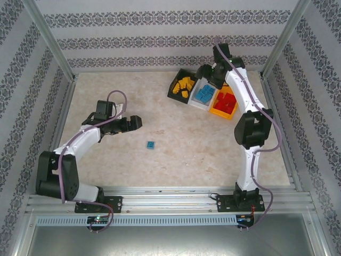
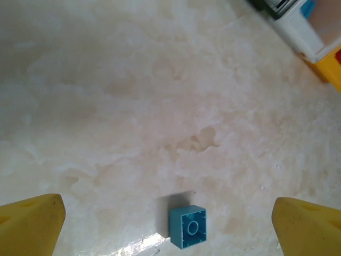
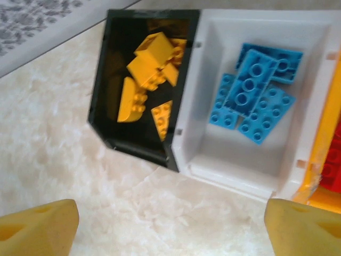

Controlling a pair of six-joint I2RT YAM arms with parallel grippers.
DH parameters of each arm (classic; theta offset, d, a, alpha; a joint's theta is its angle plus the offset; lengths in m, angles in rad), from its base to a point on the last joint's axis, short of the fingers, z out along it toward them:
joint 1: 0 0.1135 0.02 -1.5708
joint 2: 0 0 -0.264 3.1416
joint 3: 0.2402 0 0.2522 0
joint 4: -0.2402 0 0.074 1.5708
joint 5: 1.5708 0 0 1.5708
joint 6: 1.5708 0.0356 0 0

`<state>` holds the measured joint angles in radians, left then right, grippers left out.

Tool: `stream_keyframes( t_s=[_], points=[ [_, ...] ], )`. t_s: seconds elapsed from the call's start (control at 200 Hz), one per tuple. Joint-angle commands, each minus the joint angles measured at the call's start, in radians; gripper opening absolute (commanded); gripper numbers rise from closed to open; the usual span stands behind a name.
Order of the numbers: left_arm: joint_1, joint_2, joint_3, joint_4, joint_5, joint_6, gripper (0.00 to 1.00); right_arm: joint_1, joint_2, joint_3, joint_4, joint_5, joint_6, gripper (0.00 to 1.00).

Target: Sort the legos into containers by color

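While one blue brick [image 1: 151,144] lies loose near the middle of the bench [image 1: 202,154], every other brick in view sits in a bin. Entries follow.

**Bins.** Three, joined in a row, set at a slant at the far right of the bench.
- The black bin [image 3: 114,58] holds yellow bricks [image 3: 149,69].
- The white bin [image 3: 224,149] holds blue bricks [image 3: 256,90], flat plates lying loosely across one another.
- The orange bin [image 3: 322,122] holds red bricks [image 1: 226,101].

Each colour has its own bin, so the loose brick belongs, by my reading, in the white one.

**Loose blue brick.** Small and square. It appears to lie hollow side up, with a round tube showing inside its rim in the left wrist view. It is well apart from the bins and near the left hand.

**Left hand [image 1: 134,122].** Fingers spread wide, holding nothing. It hangs low over the bench and is aimed at the brick. In its wrist view the brick lies between the two yellow fingertips [image 2: 32,224], a stance suited to a straight reach and pinch.

**Right hand [image 3: 170,226].** Above the near edge of the black and white bins, fingers wide apart, nothing between them. That station suits a drop-off rather than a pick.

**Judgement.** The sorting looks nearly complete, with one brick outstanding and the left arm the closer of the two. The risk is that a small brick on a smooth bench may skid or tip if the fingers close off-centre.
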<state>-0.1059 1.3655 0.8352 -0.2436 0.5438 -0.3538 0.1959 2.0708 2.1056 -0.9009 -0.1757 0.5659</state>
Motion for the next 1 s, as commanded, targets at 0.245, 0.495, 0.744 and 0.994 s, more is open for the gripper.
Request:
stream_keyframes(
  t_s=[0.245, 0.495, 0.744, 0.994],
  points=[
    [-0.025, -0.051, -0.033, 0.122, -0.023, -0.011, 1.0, 0.116, -0.37, -0.449, 0.364, 0.026, -0.258, 0.98],
    [-0.067, -0.061, -0.042, 0.158, -0.015, -0.009, 1.0, 0.297, -0.616, -0.851, 0.7, -0.148, -0.679, 0.98],
    [-0.072, -0.135, -0.06, 0.06, -0.043, 0.065, 1.0, 0.46, -0.593, -0.857, 0.48, -0.09, -0.937, 0.97],
    [-0.072, -0.237, -0.079, -0.095, -0.155, 0.119, 1.0, 0.569, -0.484, -0.872, 0.451, -0.043, -0.974, 0.93]
  ],
)
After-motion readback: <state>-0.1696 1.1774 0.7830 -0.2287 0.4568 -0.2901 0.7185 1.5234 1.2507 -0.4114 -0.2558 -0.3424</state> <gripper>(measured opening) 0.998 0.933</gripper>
